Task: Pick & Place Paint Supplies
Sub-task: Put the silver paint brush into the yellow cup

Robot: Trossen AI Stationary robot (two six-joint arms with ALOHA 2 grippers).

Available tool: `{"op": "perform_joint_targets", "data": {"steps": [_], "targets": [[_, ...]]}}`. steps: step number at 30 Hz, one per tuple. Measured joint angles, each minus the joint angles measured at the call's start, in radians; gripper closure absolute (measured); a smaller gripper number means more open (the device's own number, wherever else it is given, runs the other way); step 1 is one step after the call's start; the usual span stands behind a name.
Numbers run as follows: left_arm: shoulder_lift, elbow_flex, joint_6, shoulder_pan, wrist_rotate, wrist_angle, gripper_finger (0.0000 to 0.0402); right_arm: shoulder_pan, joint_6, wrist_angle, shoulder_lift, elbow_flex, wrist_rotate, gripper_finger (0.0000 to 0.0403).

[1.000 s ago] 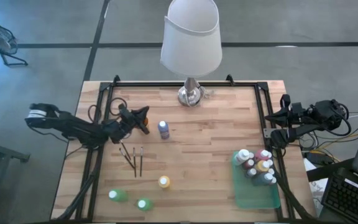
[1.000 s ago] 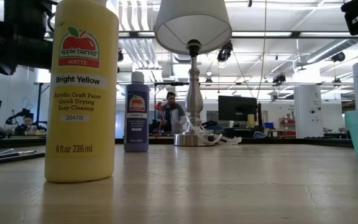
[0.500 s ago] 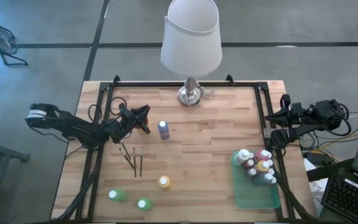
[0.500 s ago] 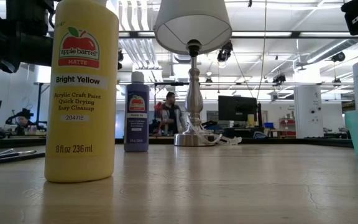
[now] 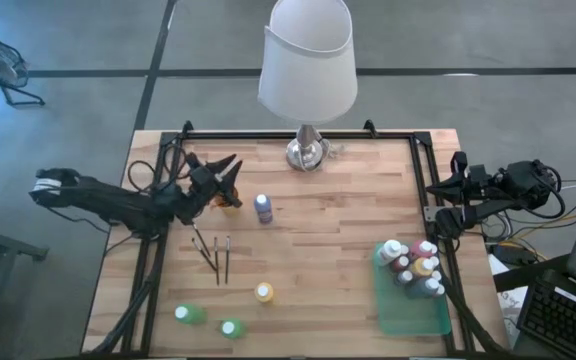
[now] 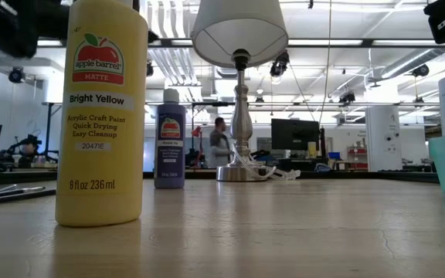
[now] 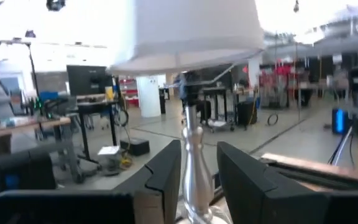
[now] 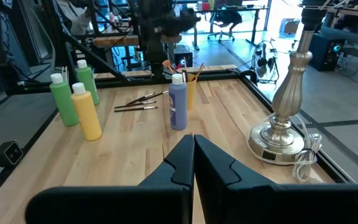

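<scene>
L gripper (image 5: 230, 163) near table's (image 5: 338, 250) left edge, fingers parted, nothing held, just beside purple bottle (image 5: 263, 207). R gripper (image 8: 193, 144) parked off right edge, shut, empty. Open wood mid-table.

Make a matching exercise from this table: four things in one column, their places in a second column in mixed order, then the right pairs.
Things
1. yellow bottle
2. purple bottle
3. paintbrushes
4. lamp

Places
A. at the middle of the table's far edge
B. lying flat on the wood, left of centre
C. standing near the table's middle, just right of the left claw
D. standing towards the near edge, right of the two green bottles

Pairs: 1-D, 2-C, 3-B, 4-A
</scene>
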Motion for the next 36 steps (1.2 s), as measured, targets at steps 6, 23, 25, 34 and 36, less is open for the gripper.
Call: {"op": "perform_joint_targets", "data": {"steps": [6, 23, 25, 34, 36], "targets": [[-0.039, 0.312, -0.066, -0.017, 0.002, -0.664, 0.0291, 0.000, 0.000, 0.000, 0.000, 0.000, 0.000, 0.0394], [0.122, 0.896, -0.347, -0.021, 0.053, -1.355, 0.0291, 0.000, 0.000, 0.000, 0.000, 0.000, 0.000, 0.0394], [0.123, 0.908, -0.346, -0.025, 0.057, -1.355, 0.0291, 0.000, 0.000, 0.000, 0.000, 0.000, 0.000, 0.0394], [0.121, 0.918, -0.403, -0.086, 0.084, -1.362, 0.0291, 0.000, 0.000, 0.000, 0.000, 0.000, 0.000, 0.0394], [0.121, 0.918, -0.421, -0.107, 0.084, -1.362, 0.0291, 0.000, 0.000, 0.000, 0.000, 0.000, 0.000, 0.0394]]}}
